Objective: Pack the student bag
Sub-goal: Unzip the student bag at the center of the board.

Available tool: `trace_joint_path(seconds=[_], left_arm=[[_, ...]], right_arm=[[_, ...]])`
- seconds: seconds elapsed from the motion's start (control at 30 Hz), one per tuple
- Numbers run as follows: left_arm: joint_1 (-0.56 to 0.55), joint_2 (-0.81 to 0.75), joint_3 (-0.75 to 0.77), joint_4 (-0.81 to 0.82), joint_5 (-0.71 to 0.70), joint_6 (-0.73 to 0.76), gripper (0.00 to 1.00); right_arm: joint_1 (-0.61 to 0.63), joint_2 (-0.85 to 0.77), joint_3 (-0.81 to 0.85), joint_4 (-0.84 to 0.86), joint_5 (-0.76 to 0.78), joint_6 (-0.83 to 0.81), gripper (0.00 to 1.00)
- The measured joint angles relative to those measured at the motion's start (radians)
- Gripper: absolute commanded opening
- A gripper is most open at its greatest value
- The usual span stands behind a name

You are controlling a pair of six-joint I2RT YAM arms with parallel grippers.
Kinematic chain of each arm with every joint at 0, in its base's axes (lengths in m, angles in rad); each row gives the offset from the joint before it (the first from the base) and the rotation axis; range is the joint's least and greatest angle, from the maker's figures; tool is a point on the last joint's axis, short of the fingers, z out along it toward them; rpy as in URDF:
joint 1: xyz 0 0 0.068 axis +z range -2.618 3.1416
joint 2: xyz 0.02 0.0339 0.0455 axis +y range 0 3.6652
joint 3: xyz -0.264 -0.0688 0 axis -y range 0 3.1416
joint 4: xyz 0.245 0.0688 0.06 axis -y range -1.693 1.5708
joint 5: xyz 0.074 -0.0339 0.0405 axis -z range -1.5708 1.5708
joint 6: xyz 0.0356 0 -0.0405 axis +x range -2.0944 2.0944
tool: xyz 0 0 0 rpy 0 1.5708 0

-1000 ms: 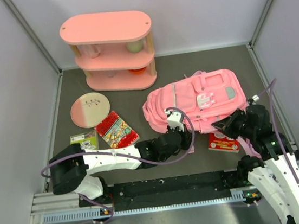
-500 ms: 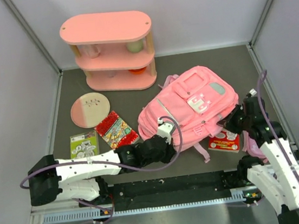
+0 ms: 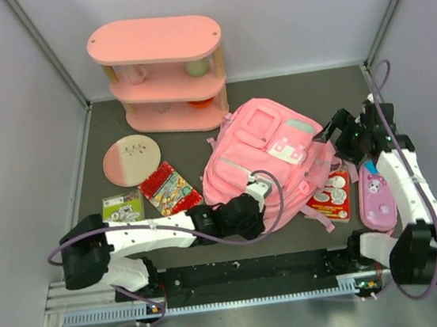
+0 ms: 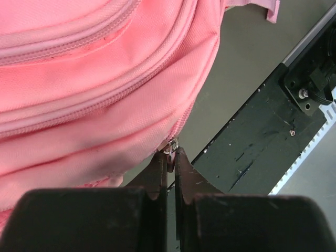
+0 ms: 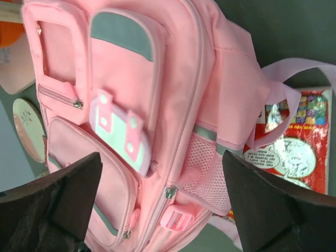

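Observation:
The student bag [image 3: 270, 157], a soft pink backpack, lies front-up in the middle of the mat. My left gripper [image 3: 265, 204] is at its near lower edge. In the left wrist view the left gripper [image 4: 170, 155] is shut on a small metal zip pull [image 4: 172, 144] at the seam of the bag [image 4: 94, 79]. My right gripper [image 3: 334, 133] hovers by the bag's right side, open. In the right wrist view its fingers [image 5: 68, 194] stand wide apart over the bag's [image 5: 157, 105] front pockets and mesh side pocket, holding nothing.
A pink three-tier shelf [image 3: 160, 75] stands at the back. A round plate [image 3: 130, 160], a red packet [image 3: 170, 189] and a green card [image 3: 123, 207] lie to the left. A red book [image 3: 330, 195] and a pink pencil case [image 3: 376, 200] lie right of the bag.
The right gripper opened, let go of the bag and moved toward the back right. The bag swung left and turned, and the right arm uncovered the pencil case. The left gripper kept its hold.

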Motion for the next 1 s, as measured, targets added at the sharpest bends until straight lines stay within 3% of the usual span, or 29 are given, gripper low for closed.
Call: trace_joint_path(seconds=[0.1,0.2,0.33,0.5,0.9,1.0], left_arm=[[-0.002,0.076,0.051,-0.014,0.018,-0.02,0.0],[-0.002,0.124,0.098,-0.016,0.036,-0.034,0.0],[-0.002,0.139,0.158,-0.017,0.05,-0.033,0.0],[-0.002,0.149,0.211,-0.006,0.069,-0.02,0.0],[-0.002,0.175,0.211,-0.011,0.089,-0.005,0.0],[-0.002,0.182,0.211,-0.01,0.093,-0.001,0.0]], right_arm=[[-0.004,-0.128,-0.054,0.018,0.012,-0.005,0.98],[-0.006,-0.351,-0.141,-0.009,-0.002,0.01,0.92],[-0.002,-0.603,-0.278,-0.04,-0.13,0.109,0.83],[0.023,-0.832,-0.472,-0.131,-0.259,0.287,0.79],[0.053,-0.861,-0.515,-0.138,-0.346,0.437,0.76],[0.073,-0.866,-0.516,-0.13,-0.346,0.463,0.71]])
